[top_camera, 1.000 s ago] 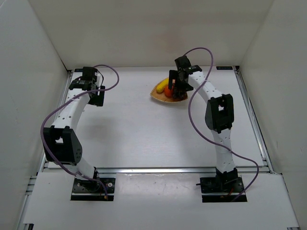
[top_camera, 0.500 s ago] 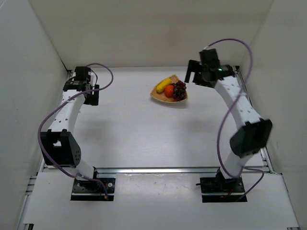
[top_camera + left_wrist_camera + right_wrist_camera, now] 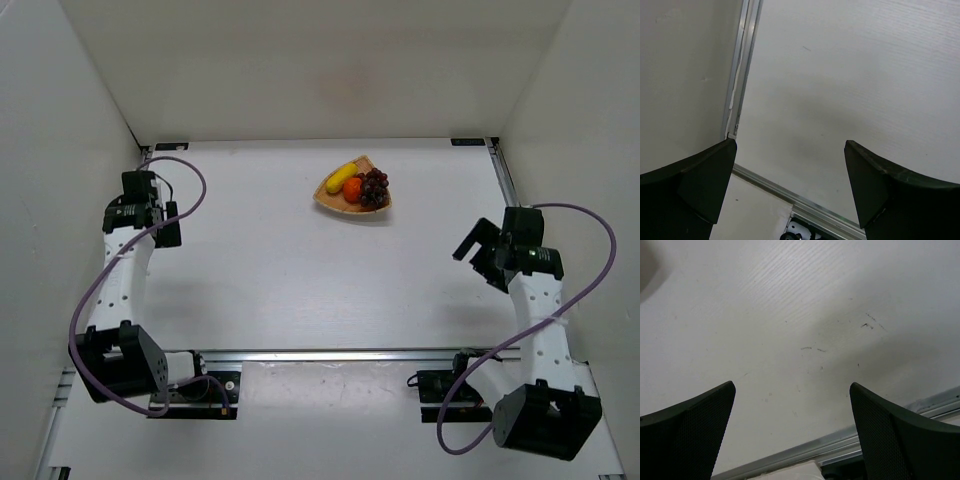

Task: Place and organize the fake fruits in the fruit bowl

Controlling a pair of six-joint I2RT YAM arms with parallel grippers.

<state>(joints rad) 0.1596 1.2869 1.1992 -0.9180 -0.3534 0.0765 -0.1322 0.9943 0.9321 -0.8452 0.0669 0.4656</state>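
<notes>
The fruit bowl [image 3: 349,208], a shallow light-brown dish, sits at the back of the table, right of centre. Inside it lie the fake fruits: a yellow banana [image 3: 342,178], a small orange [image 3: 352,189] and a dark grape bunch [image 3: 375,187]. My right gripper [image 3: 478,258] hangs open and empty over the near right of the table, well away from the bowl. The right wrist view shows only bare table between its fingers [image 3: 687,432]. My left gripper [image 3: 168,228] is open and empty by the left wall, and the left wrist view shows bare table and rail between its fingers [image 3: 900,195].
White walls [image 3: 60,150] enclose the table on the left, back and right. An aluminium rail [image 3: 330,354] runs along the near edge, and side rails [image 3: 520,220] line the table. The left wrist view shows the left rail [image 3: 742,65] and the wall close by.
My right arm has pulled back from the bowl to the near right, leaving the grape bunch in the bowl. My left arm has drawn back toward the left wall.
</notes>
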